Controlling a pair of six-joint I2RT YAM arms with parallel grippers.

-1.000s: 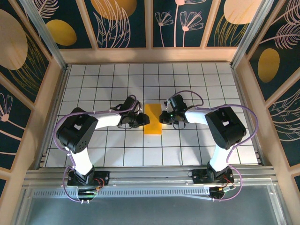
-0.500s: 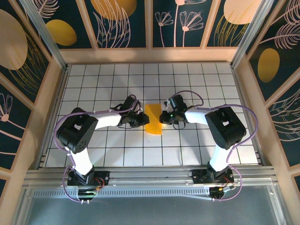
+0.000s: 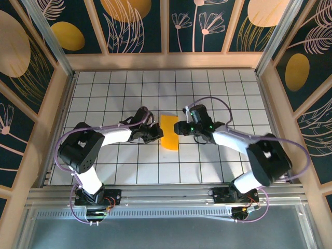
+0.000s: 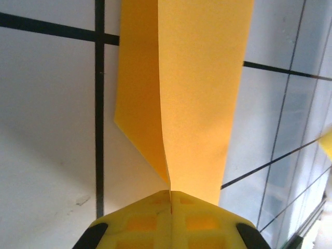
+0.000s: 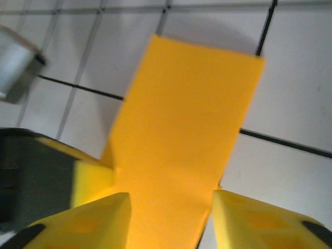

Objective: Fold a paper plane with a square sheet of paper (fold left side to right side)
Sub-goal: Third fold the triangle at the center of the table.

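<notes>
Overhead view of a white gridded bench (image 3: 104, 93) with two robot arms and one orange-yellow paper sheet (image 3: 169, 132). The sheet is folded into a narrow strip near the middle of the bench, its long sides running from 12 to 6 o'clock.

The left tool (image 3: 154, 134) meets the strip at its 9 o'clock side. In the left wrist view this tool (image 4: 170, 207) is clamped tight on the paper (image 4: 202, 93), its yellow fingers (image 4: 140, 224) pressed together with no gap. Two layers of the sheet rise from the pinch towards 12 o'clock, the darker layer fanning out towards 11 o'clock.

The right tool (image 3: 181, 128) sits at the strip's 3 o'clock side. In the right wrist view this tool (image 5: 171, 223) has its fingers (image 5: 98, 218) parted, with the paper (image 5: 192, 109) passing through the gap and not pinched.

Count: one sheet, two tools, two arms.
</notes>
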